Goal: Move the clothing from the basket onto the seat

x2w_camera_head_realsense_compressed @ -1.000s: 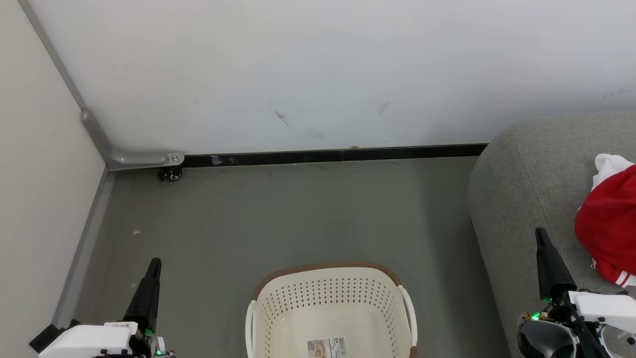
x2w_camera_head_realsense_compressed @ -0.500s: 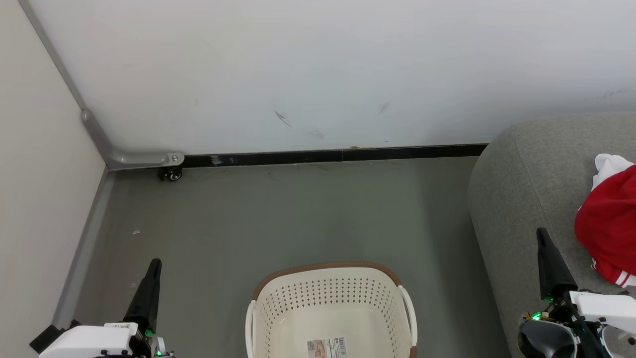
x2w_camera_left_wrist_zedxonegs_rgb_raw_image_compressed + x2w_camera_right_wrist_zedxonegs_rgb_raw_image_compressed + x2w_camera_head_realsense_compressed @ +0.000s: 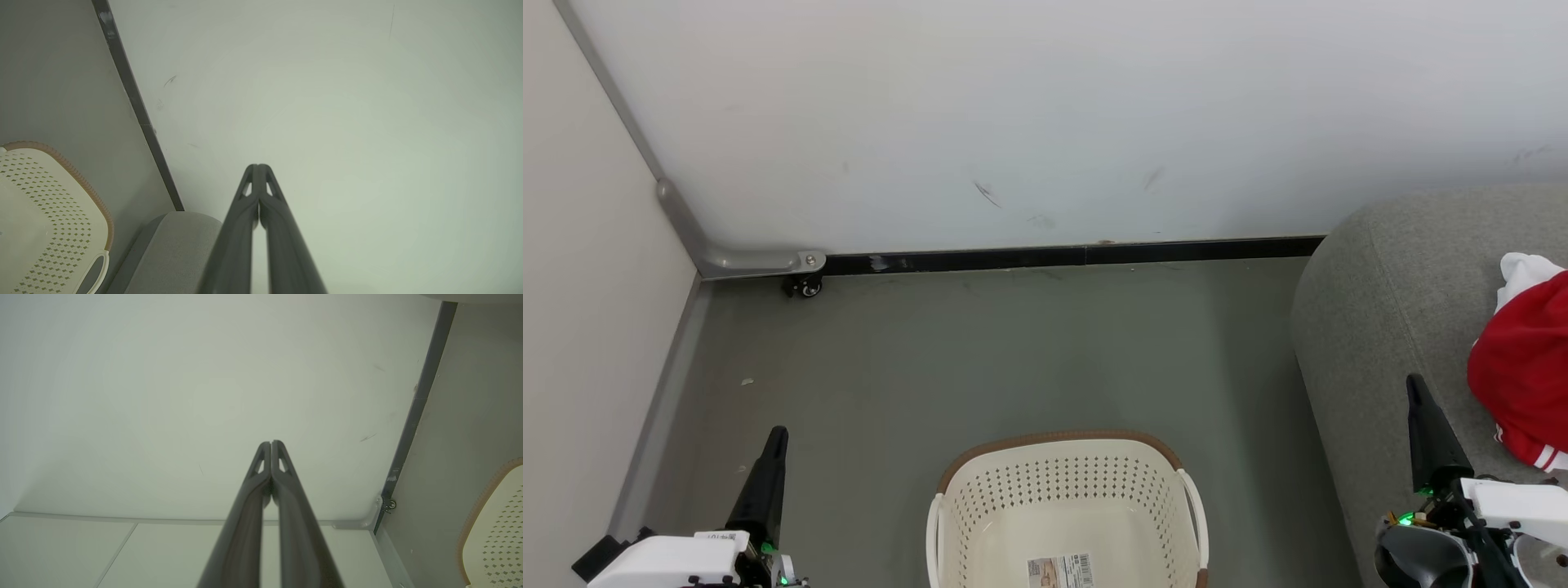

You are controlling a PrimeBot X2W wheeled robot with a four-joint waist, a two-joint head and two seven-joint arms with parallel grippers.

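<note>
The cream basket point(image 3: 980, 498) with a brown rim stands on the floor at the bottom centre, holding nothing but a barcode sticker point(image 3: 1059, 569) on its bottom. Red clothing point(image 3: 1523, 376) with white trim lies on the grey seat point(image 3: 1388, 286) at the right edge. My left gripper point(image 3: 779, 431) is shut and empty, left of the basket. Over the seat's front corner, just left of the clothing and apart from it, my right gripper point(image 3: 1413, 380) is shut and empty. In the wrist views each pair of fingers meets at the tips, left gripper point(image 3: 258, 166), right gripper point(image 3: 271, 443).
A white wall point(image 3: 1045, 122) with a black skirting strip point(image 3: 1062, 256) closes the far side. A grey metal bracket with a small caster point(image 3: 805, 286) sits in the left corner beside a pale side panel point(image 3: 580, 327). Grey floor point(image 3: 1013, 351) lies between basket and wall.
Nothing has moved.
</note>
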